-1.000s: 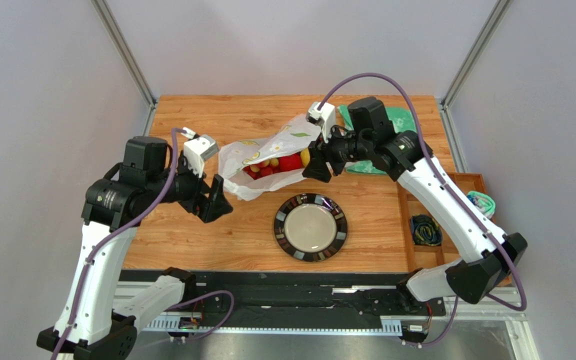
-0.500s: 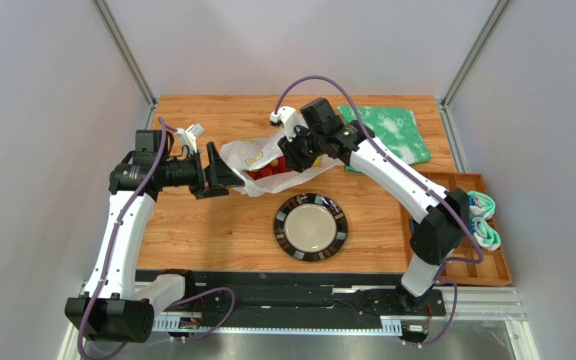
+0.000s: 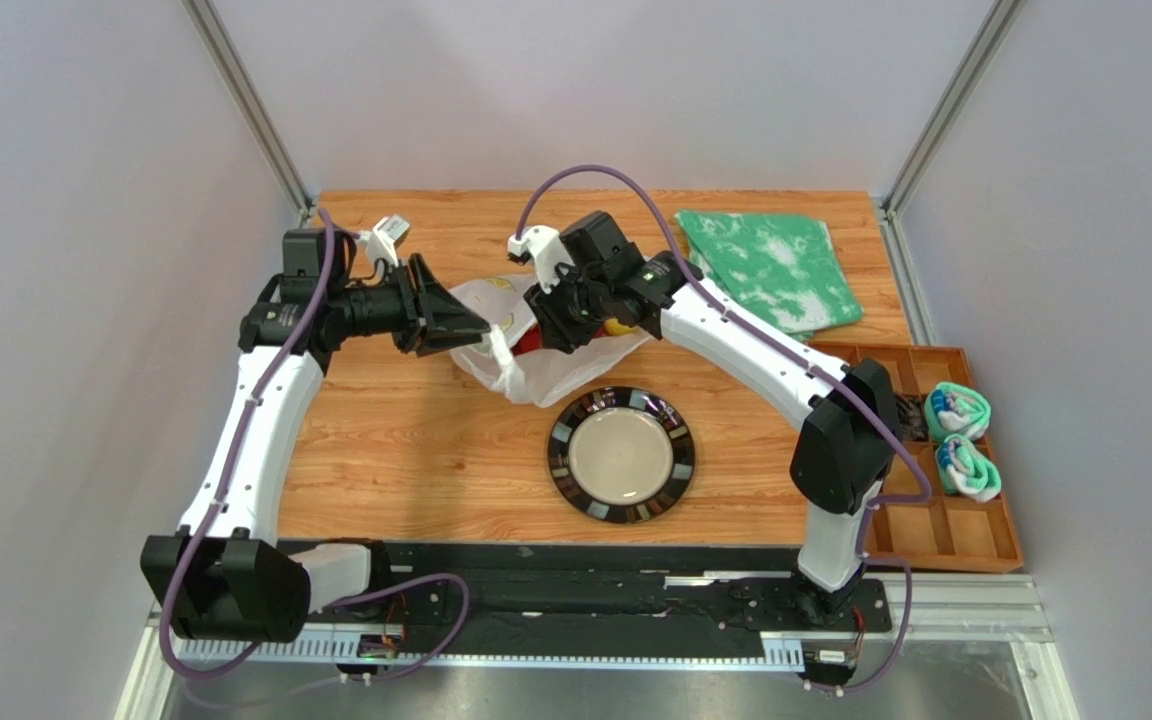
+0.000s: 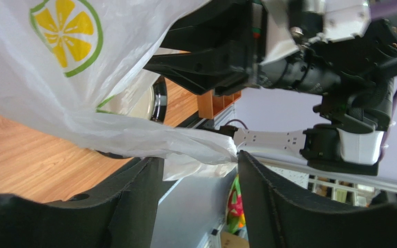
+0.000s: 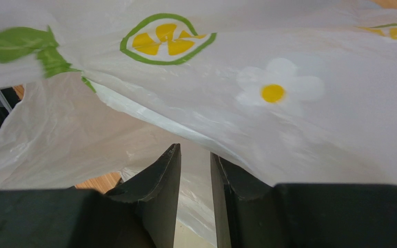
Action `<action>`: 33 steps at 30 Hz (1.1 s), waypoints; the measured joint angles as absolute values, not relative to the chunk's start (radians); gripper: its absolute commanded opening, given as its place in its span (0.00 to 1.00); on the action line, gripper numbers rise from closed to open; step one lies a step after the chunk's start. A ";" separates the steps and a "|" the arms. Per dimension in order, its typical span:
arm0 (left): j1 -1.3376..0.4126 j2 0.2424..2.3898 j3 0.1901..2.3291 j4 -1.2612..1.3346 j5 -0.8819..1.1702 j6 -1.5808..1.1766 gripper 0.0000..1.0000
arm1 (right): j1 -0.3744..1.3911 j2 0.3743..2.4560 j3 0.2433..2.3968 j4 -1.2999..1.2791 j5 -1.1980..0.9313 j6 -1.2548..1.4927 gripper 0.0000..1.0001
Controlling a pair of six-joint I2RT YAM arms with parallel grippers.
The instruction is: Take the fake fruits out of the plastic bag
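Opening the bag: the plastic bag (image 3: 545, 372) lies between both grippers, the fake fruits (image 3: 525, 344) barely showing red inside; we judge that its mouth should be spread by drawing opposite edges apart gently, lest the film tear; left gripper (image 4: 198, 157), jaws fairly wide, a twisted fold of film between the tips, unclamped; right gripper (image 5: 194, 152), jaws narrow, film across the tips; whether pinched, we cannot tell.

The plastic bag (image 3: 545, 368) is lying at the frame's centre, the plate (image 3: 621, 458) sitting just below it, the cloth (image 3: 767, 267) resting upper right.
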State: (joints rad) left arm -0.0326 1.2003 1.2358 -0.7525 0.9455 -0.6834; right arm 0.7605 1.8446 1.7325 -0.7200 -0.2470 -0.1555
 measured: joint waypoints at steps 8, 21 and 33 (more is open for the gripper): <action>0.025 1.208 1.129 -0.732 1.005 -0.649 0.00 | 0.781 1.881 1.732 -0.691 -0.243 -0.124 0.33; 0.430 1.155 1.128 -1.290 0.763 -0.220 0.00 | 0.874 1.892 1.710 -0.679 -0.082 -0.191 0.33; 0.526 1.012 1.282 -1.341 0.570 -0.088 0.44 | 0.855 1.824 1.671 -0.717 0.016 -0.327 0.32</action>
